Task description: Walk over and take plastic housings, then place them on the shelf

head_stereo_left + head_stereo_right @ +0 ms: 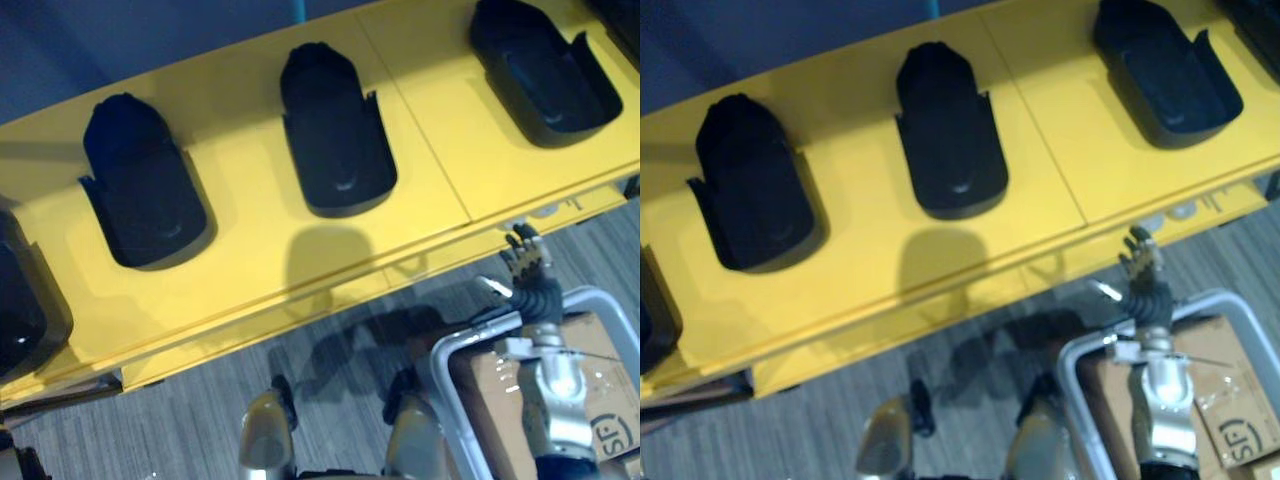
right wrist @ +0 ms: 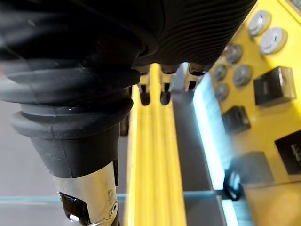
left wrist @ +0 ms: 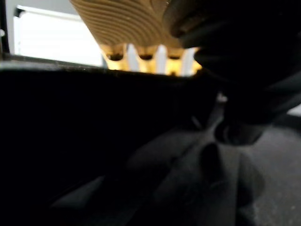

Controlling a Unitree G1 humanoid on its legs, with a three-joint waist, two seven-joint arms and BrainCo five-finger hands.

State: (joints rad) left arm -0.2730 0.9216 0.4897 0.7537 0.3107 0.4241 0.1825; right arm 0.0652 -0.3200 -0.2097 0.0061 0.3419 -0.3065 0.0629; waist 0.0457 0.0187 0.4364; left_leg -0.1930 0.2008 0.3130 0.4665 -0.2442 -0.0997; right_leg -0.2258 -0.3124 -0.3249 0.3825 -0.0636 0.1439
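My right hand (image 1: 525, 255), fingers relaxed, hangs below the yellow table's (image 1: 440, 170) edge; the nearest plastic housing (image 1: 545, 70) lies ahead, lengthwise away

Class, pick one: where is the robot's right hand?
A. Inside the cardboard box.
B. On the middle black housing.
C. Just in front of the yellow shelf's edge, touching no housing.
C: the right hand hangs just off the yellow shelf front edge, apart from the middle housing.

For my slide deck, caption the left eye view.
Black plastic housings line a yellow shelf; the open right hand hovers by its front edge, near a brown cardboard box.
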